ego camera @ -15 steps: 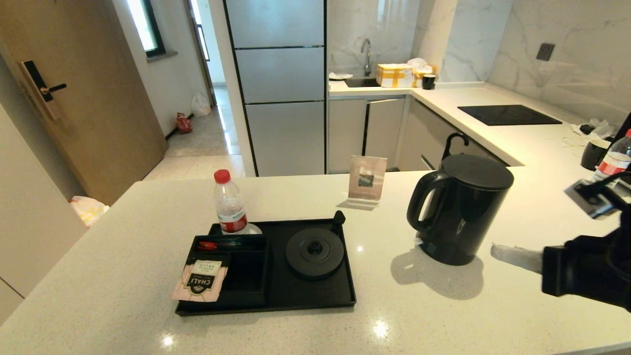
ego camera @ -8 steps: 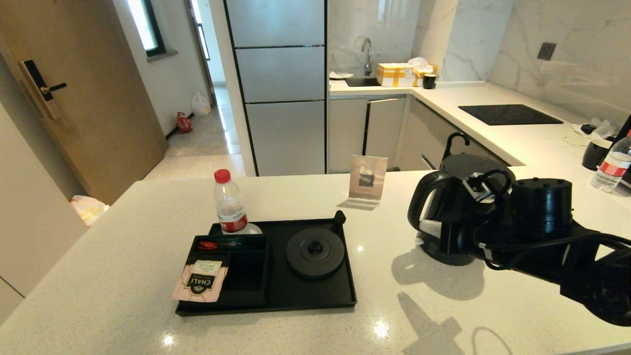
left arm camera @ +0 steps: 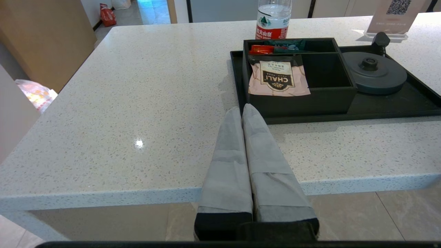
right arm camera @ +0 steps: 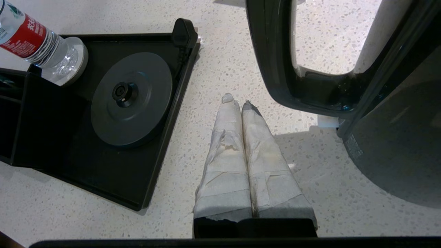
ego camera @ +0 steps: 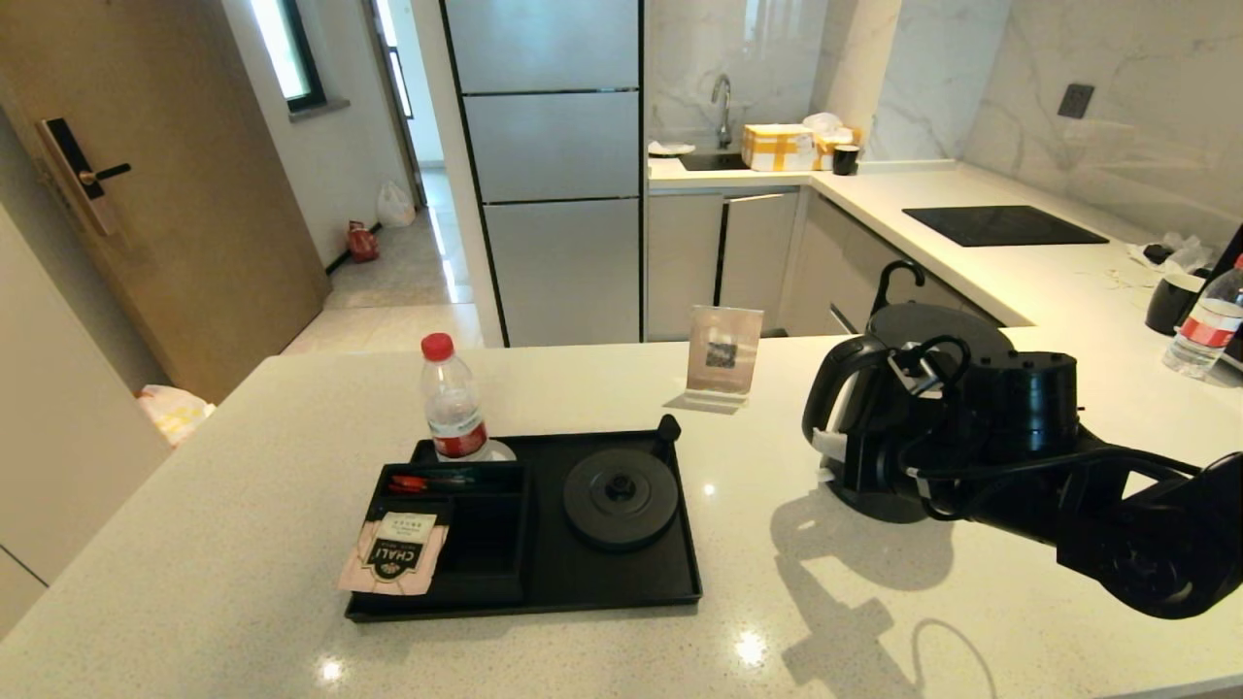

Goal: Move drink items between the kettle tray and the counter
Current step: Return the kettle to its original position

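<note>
Across the white speckled counter I see the matte-black kettle standing upright to the right of the tray, well clear of it; my right arm covers most of its body, leaving the lid and loop handle showing. Its round base disc sits bare on the flat black tray. My right tool hovers over the counter between tray and kettle handle, clenched on nothing. My left tool is parked at the counter's near edge, clenched too. Smallest, the pale-pink CHALI sachet leans on the tray's front-left compartment, overhanging its rim.
</note>
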Robot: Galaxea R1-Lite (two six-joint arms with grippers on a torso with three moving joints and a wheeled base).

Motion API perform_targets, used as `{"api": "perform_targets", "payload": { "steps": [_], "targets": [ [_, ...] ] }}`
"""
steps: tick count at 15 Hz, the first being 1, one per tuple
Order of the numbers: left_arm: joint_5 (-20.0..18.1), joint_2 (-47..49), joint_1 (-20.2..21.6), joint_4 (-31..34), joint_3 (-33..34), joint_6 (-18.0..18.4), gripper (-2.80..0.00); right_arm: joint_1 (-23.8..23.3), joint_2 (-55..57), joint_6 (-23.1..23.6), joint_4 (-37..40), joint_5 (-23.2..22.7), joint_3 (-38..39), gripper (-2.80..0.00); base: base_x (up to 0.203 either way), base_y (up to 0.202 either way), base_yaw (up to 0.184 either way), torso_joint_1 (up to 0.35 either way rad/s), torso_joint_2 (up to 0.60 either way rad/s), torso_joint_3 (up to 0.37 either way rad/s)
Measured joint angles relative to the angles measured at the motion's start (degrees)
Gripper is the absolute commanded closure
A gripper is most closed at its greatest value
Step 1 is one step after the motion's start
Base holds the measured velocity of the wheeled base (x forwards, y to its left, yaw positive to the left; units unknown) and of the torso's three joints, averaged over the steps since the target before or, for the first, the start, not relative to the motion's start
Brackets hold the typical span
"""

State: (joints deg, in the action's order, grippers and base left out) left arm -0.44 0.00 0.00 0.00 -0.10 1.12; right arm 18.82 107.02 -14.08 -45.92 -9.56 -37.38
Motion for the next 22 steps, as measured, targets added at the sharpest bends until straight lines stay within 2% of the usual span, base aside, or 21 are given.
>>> {"api": "perform_targets", "payload": {
  "steps": [5,6,9,19,22],
  "targets": [
    [0.0,0.0,0.0,0.0,0.0,0.0,0.00,0.0,-0.1,0.1,-0.4,-0.3,0.8,0.00,0.000,0.000,0.000,0.000,0.00,0.000],
    [0.0,0.0,0.0,0.0,0.0,0.0,0.00,0.0,-0.5,0.3,-0.2,-0.5,1.3,-2.80,0.000,0.000,0.000,0.000,0.00,0.000],
    [0.0,0.0,0.0,0.0,0.0,0.0,0.00,0.1,-2.7,2.8,-0.1,-0.7,3.4,-2.80,0.000,0.000,0.000,0.000,0.00,0.000],
    [0.0,0.0,0.0,0.0,0.0,0.0,0.00,0.1,-2.8,2.9,-1.1,0.0,3.2,-2.80,0.000,0.000,0.000,0.000,0.00,0.000],
    [0.0,0.0,0.0,0.0,0.0,0.0,0.00,0.3,0.9,2.8,-10.7,3.0,3.5,-2.80,0.000,0.000,0.000,0.000,0.00,0.000]
  ]
}}
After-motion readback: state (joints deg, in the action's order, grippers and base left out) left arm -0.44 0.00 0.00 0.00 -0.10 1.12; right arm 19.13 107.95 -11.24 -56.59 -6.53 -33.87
